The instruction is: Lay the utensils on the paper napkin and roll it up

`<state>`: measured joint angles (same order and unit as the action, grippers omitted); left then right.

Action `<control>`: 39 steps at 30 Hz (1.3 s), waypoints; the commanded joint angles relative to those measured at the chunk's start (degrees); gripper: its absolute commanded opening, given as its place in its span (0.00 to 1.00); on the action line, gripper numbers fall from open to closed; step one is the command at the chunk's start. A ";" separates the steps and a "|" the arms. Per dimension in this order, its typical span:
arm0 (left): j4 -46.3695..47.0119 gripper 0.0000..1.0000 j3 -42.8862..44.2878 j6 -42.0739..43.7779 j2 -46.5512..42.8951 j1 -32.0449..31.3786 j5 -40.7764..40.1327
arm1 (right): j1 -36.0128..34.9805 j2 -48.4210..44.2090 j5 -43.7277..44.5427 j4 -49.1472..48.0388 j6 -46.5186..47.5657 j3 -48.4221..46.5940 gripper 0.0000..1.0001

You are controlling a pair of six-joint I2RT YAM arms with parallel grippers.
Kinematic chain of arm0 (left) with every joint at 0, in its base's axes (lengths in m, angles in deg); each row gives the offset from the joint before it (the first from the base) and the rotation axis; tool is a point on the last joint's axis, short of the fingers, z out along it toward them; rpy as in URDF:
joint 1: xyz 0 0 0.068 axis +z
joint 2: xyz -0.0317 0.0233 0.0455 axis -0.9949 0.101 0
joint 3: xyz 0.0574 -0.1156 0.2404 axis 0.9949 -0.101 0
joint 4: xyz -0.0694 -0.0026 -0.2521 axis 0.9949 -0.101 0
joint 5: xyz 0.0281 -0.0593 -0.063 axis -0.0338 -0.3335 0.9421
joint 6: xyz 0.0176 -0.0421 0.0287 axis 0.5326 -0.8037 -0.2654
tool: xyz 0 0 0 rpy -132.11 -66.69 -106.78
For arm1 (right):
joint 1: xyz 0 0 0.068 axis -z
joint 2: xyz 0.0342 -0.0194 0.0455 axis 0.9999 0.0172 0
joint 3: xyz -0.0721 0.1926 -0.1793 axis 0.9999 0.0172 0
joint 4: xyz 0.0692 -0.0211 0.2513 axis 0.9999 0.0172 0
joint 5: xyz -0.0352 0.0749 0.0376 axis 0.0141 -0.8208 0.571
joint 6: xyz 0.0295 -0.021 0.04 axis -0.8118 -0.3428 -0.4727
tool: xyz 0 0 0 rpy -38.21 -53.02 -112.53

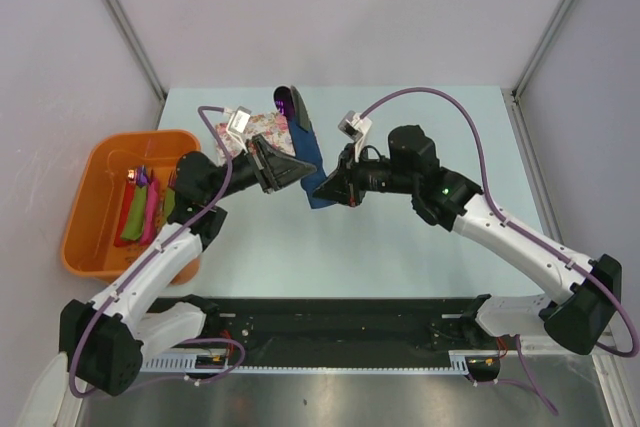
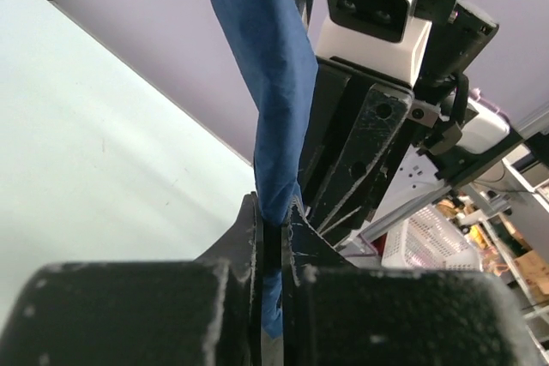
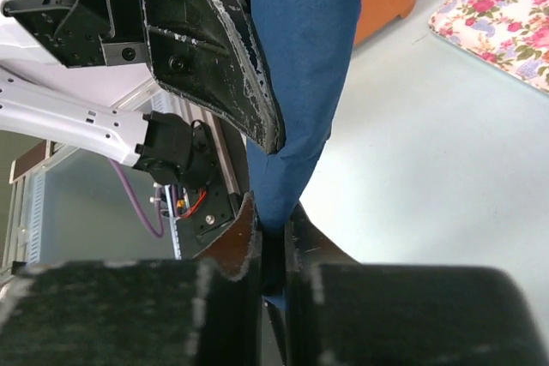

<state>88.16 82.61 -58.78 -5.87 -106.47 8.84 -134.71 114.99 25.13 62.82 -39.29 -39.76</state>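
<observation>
Mostly the napkin (image 1: 305, 147) hides what it carries: from above, only a purple utensil (image 1: 284, 100) tip and a grey one beside it show at its far end, and no other cutlery can be made out. The bundle hangs above the tabletop. The napkin is gathered into a long navy band at the middle of the scene, with its far end by the tray (image 1: 262, 127). Its long axis runs far to near and leans slightly right at the near end.

The left end effector (image 1: 298, 169) comes in from the left and the right end effector (image 1: 322, 190) from the right, meeting close together at the band's near half. In the left wrist view the left end effector (image 2: 273, 212) is clenched on a fold of the napkin (image 2: 266, 83), the cloth rising out of frame. In the right wrist view the right end effector (image 3: 273, 216) likewise pinches the napkin (image 3: 300, 57), whose top is cut off.

Left of the arms, an orange bin (image 1: 100, 162) holds coloured rolls (image 1: 140, 212), their contents too small to read.
</observation>
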 commanded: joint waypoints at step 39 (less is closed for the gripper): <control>-110.06 0.00 43.80 100.07 15.34 57.14 11.50 | 14.93 10.91 -2.63 19.92 14.48 -11.82 1.00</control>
<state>-14.83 121.97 32.80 6.61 -53.75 19.83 -121.22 124.30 22.49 80.24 -26.55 -47.67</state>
